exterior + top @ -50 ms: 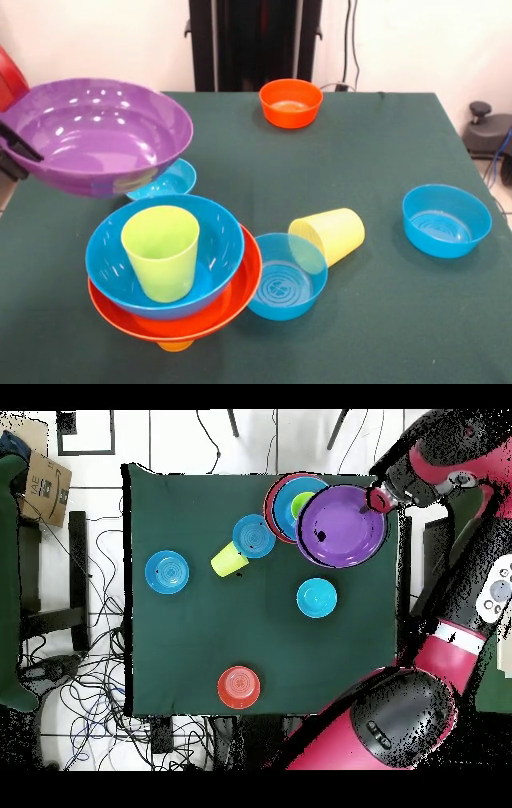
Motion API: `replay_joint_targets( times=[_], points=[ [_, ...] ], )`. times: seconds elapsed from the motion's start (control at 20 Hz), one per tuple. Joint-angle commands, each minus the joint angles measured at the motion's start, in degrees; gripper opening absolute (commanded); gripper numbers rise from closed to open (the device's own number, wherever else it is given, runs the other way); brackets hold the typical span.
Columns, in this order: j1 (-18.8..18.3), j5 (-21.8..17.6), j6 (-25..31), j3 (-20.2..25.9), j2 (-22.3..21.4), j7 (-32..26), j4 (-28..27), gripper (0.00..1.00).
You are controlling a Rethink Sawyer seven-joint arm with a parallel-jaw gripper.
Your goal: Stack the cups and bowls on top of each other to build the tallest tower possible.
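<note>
My gripper (16, 146) (379, 500) is shut on the rim of the large purple bowl (100, 134) (342, 526), which hangs tilted in the air above and beside the tower. The tower is a big blue bowl (210, 254) nested in a wider orange bowl (232, 308) (270, 499) over an orange cup (175, 346). A lime green cup (162, 252) (301, 504) stands upright inside the blue bowl. The pale yellow cup (329, 233) (229, 560) lies on its side against a medium blue bowl (285, 277) (253, 536).
A small blue bowl (170, 181) (316, 597) sits partly hidden behind the purple bowl. Another medium blue bowl (446, 220) (167, 572) stands apart near one table side. A small orange bowl (290, 102) (239, 686) sits by the robot's edge of the green table (384, 320).
</note>
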Motion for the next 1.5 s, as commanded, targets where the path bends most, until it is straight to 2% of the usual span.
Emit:
replay_joint_targets(
  times=[0.05,0.6,0.9,1.35,1.5],
  points=[
    [2.3,-9.9,6.8,10.3,3.4,-19.3,-5.1,0.00],
    [1.3,-14.9,11.4,22.1,6.1,-16.5,-6.6,0.00],
    [0.9,-17.4,11.9,26.0,7.2,-16.1,-6.9,0.00],
    [0.7,-23.6,11.0,32.1,8.8,-17.3,-8.0,0.00],
    [0.5,-27.1,10.9,34.6,9.0,-19.2,-8.7,0.00]
  ],
)
